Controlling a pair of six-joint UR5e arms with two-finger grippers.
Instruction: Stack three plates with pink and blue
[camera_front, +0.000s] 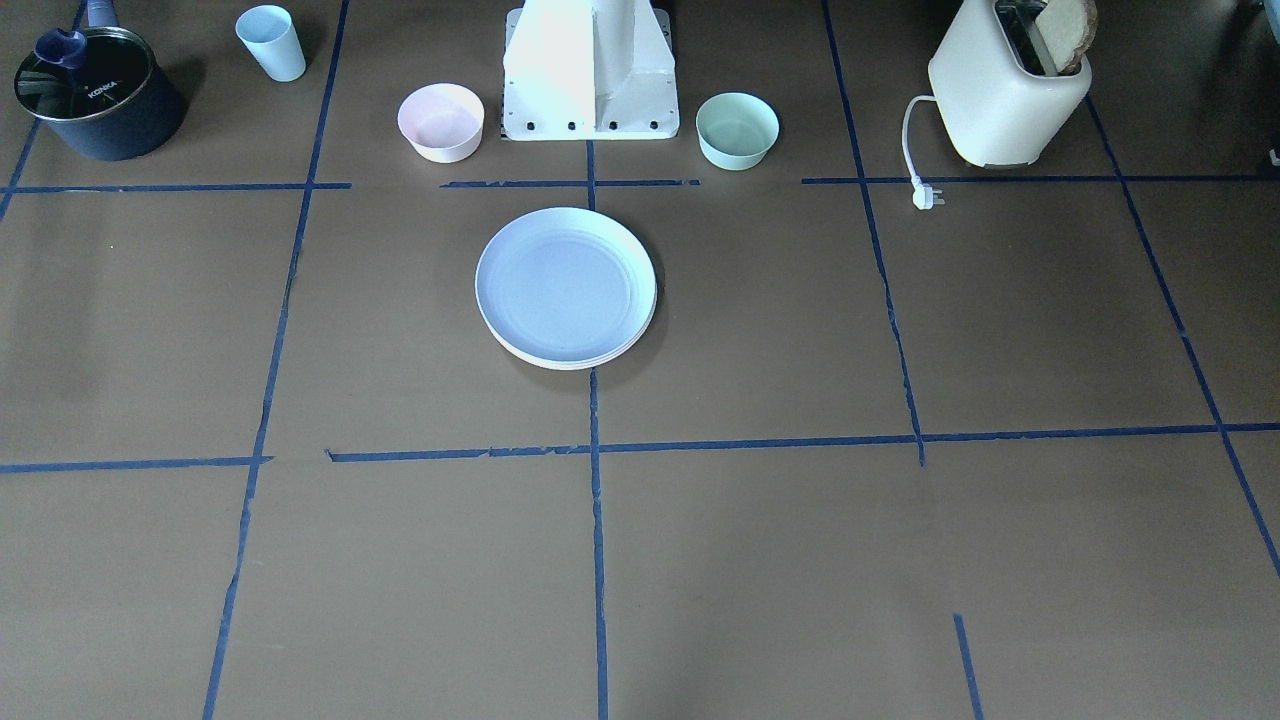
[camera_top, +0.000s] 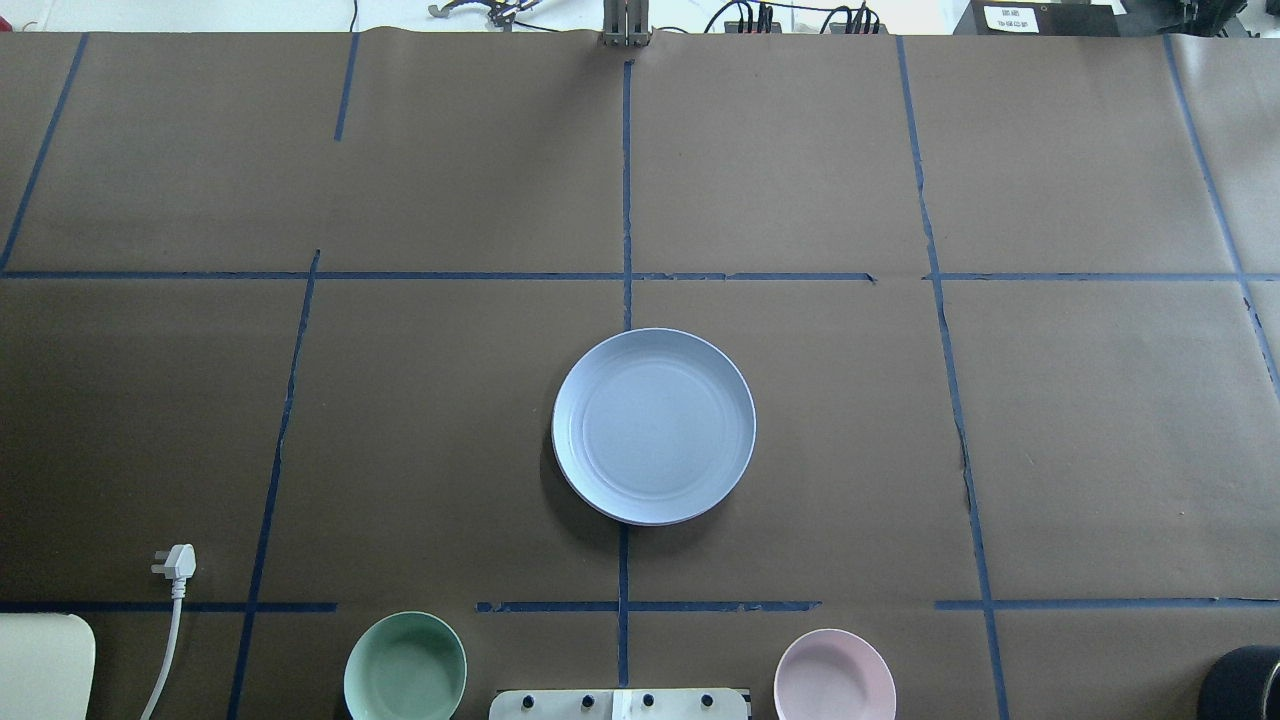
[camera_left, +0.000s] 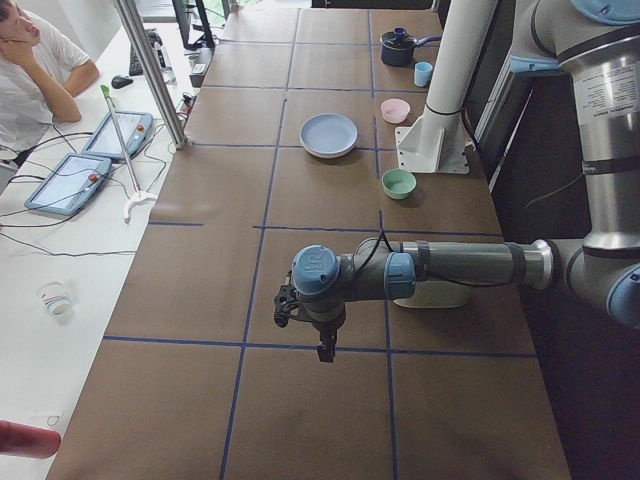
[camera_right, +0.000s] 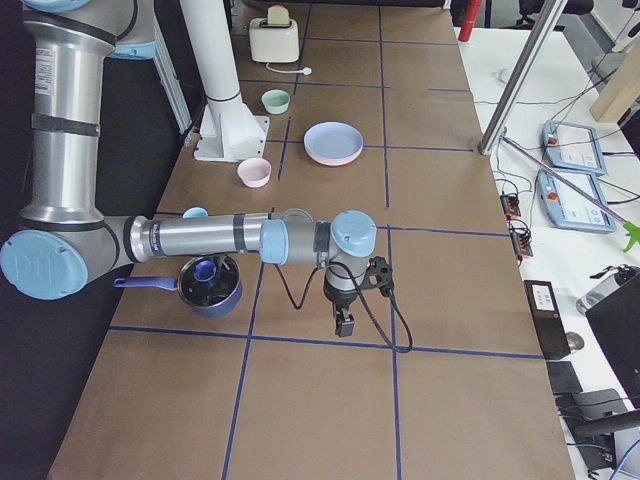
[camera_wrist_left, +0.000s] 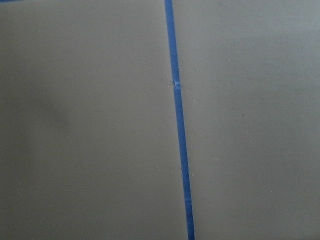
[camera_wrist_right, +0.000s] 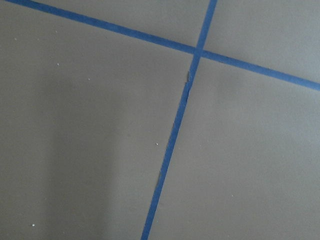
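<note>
The pale blue plate (camera_front: 565, 285) lies on top of a stack at the table's middle, and it also shows in the overhead view (camera_top: 653, 425). Pale rims of the plates under it peek out at its edge (camera_front: 580, 364); I cannot tell their colours apart. My left gripper (camera_left: 322, 350) hangs over bare table far from the stack, seen only in the exterior left view. My right gripper (camera_right: 343, 325) hangs over bare table at the other end, seen only in the exterior right view. I cannot tell whether either is open or shut. Both wrist views show only brown table and blue tape.
A small pink bowl (camera_front: 441, 122) and a mint-green bowl (camera_front: 737, 130) flank the robot base (camera_front: 590, 70). A pale blue cup (camera_front: 271, 42) and a dark pot (camera_front: 95, 95) stand at one end, a toaster (camera_front: 1010, 85) with its plug (camera_front: 925, 195) at the other.
</note>
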